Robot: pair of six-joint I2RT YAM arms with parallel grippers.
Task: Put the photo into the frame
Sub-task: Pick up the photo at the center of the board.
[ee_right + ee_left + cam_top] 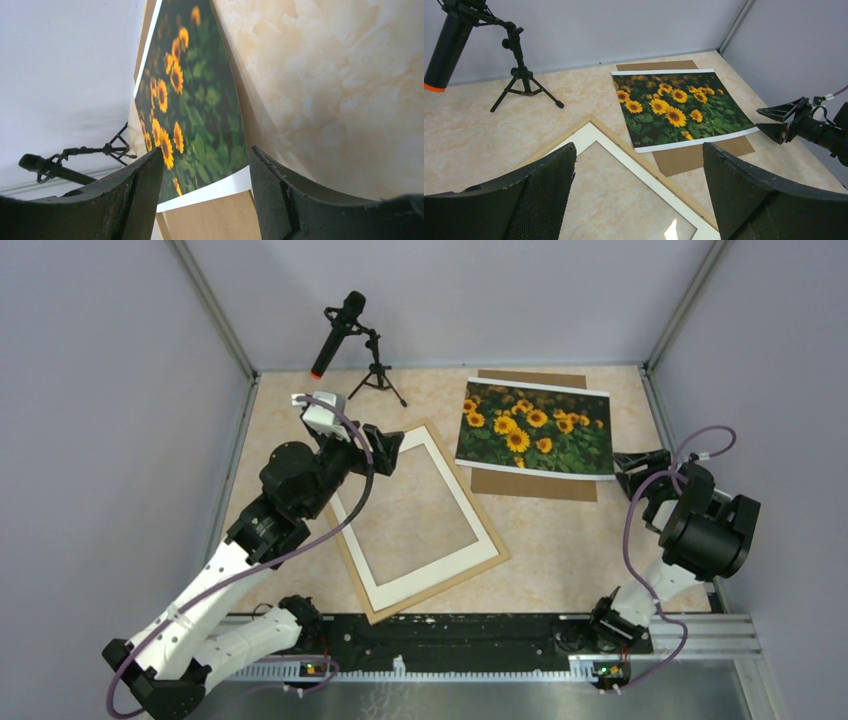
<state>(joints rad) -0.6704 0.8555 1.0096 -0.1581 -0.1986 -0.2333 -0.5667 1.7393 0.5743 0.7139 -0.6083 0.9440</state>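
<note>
Pickup stage, judging from the layout, with nothing yet in the frame point(438, 587) but the white mat point(435, 568). At far right, close beside the frame and lying print-up on the brown backing board point(535, 485): the photo point(535, 428), right edge seemingly a little curled. Right gripper point(620, 466) low beside that right edge, jaws apart, one above the other, clamped on nothing. Left gripper point(638, 150) above the frame's far-left corner, jaws wide apart, holding nothing. Probably called for next: slipping the lower finger under the curled edge, closing on the white border, then carrying the sheet left and nearer, over to the frame. Room for moving: hardly any gap between board and frame along that path; right wall close behind the right arm; microphone tripod point(375, 375) at far left, off the route. Edges worth watching: the thin sheet edge against the board, and the raised wooden rail at the frame's right corner.
</note>
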